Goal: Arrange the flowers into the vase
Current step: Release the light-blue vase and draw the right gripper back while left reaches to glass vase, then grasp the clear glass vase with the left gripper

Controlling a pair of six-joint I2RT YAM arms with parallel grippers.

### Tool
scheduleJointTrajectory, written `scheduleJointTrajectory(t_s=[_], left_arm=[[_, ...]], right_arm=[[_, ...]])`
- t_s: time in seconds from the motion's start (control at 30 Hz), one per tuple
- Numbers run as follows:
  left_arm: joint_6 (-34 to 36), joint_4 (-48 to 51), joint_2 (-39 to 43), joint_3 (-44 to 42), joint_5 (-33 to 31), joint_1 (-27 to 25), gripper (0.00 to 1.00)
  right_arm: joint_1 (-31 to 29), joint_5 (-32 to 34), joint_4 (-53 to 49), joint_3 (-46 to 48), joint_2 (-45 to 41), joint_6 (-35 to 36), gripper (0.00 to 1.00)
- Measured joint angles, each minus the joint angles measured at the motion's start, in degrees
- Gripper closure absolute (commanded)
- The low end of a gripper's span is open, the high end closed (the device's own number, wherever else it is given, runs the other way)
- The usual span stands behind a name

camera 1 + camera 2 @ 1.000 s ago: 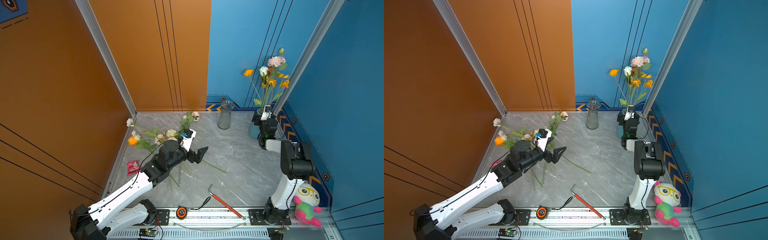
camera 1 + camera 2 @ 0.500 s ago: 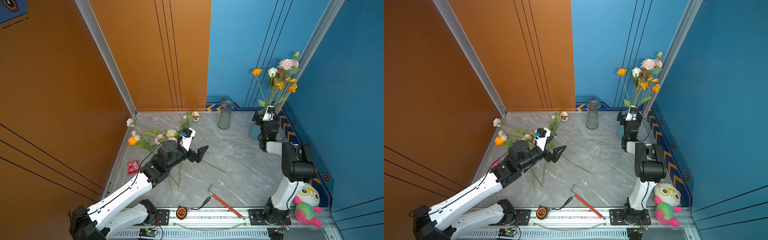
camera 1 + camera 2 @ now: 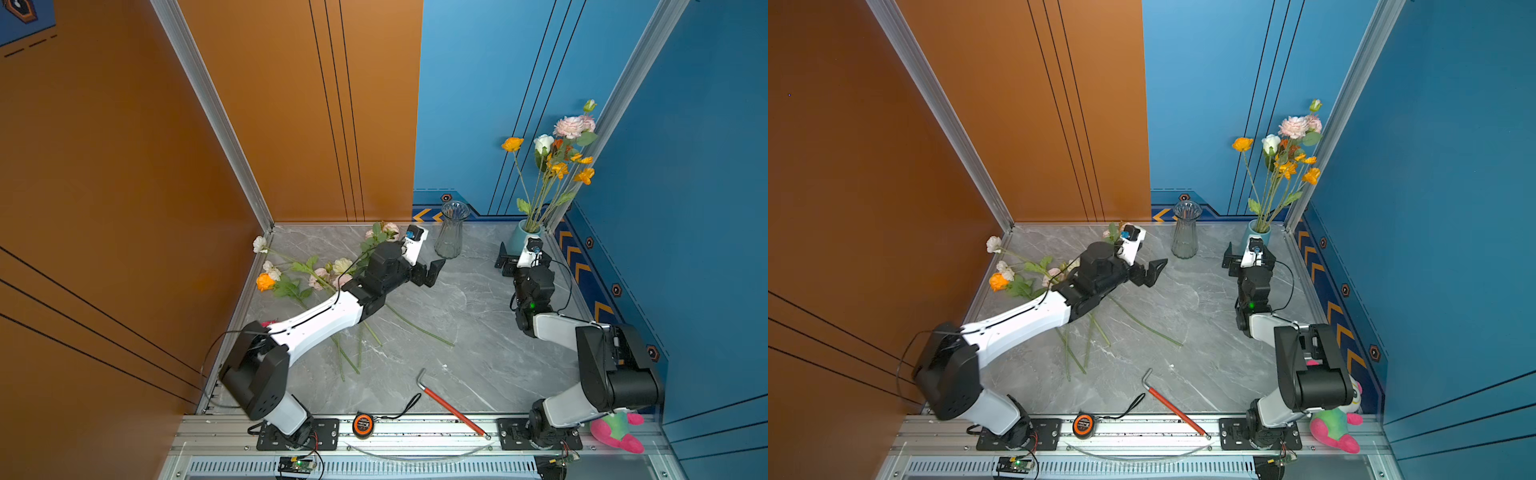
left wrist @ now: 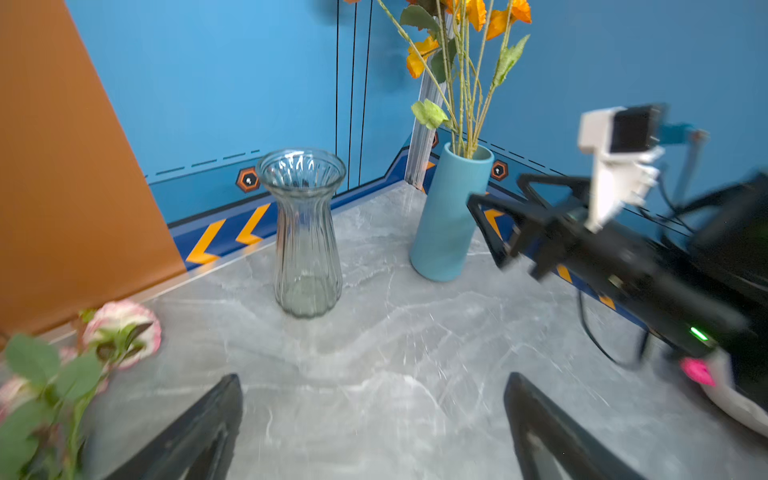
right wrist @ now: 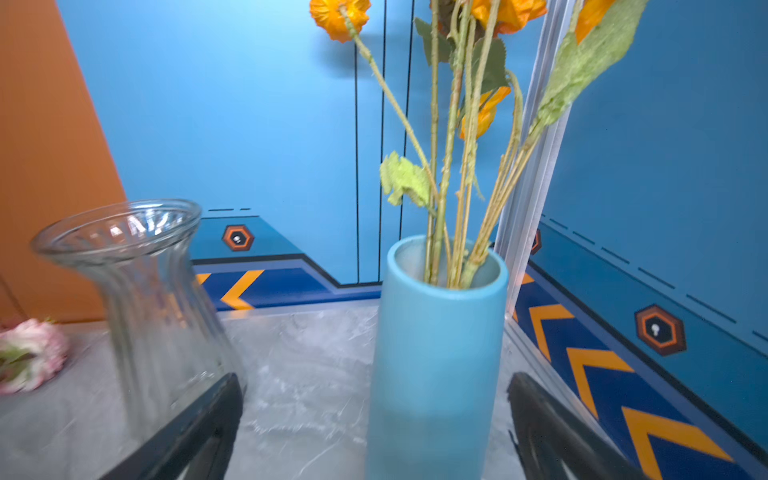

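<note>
Right gripper (image 3: pixel 522 257) backed off toward 6 o'clock, clear of the blue vase (image 3: pixel 523 237); jaws a touch wider. Bunch of flowers (image 3: pixel 555 160) in that vase swung toward 3 o'clock, blooms nearer the corner post (image 3: pixel 623 83). Left gripper (image 3: pixel 432 272) advanced toward 1 o'clock, closer to the glass vase (image 3: pixel 451 235); its elbow lifted.

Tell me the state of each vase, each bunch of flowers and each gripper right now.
blue vase: upright, holding stems.
glass vase: upright, empty.
arranged flowers: standing in the blue vase.
loose flowers: lying flat on the table.
left gripper: open, empty.
right gripper: open, empty, facing the blue vase.
</note>
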State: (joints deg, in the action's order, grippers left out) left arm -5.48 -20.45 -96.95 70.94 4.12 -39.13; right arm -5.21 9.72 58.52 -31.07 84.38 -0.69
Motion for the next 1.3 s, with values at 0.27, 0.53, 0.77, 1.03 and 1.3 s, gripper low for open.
scheduleJointTrajectory(t_s=[0.27, 0.53, 0.77, 1.03, 1.3], left_arm=[[0.0, -13.7, -28.4, 17.2, 1.3, 4.7, 0.0], [-1.5, -19.2, -43.3, 32.1, 7.8, 8.0, 0.0], [-1.6, -21.9, -50.3, 44.2, 12.4, 7.3, 0.0], [-1.4, -19.6, -60.7, 60.3, 13.5, 6.1, 0.01], [2.2, -13.3, -67.9, 74.2, 11.1, 5.5, 0.27]], right_arm=[[-15.4, -3.2, -8.3, 5.4, -12.3, -4.3, 0.0], [-24.5, -7.4, -4.5, 9.5, -12.3, -4.9, 0.0], [-25.2, -7.9, -0.9, 12.8, -10.4, -4.5, 0.0], [-25.1, -8.3, 0.2, 13.0, -9.4, -4.5, 0.0], [-24.3, -9.1, 0.7, 13.0, -7.8, -4.5, 0.0]])
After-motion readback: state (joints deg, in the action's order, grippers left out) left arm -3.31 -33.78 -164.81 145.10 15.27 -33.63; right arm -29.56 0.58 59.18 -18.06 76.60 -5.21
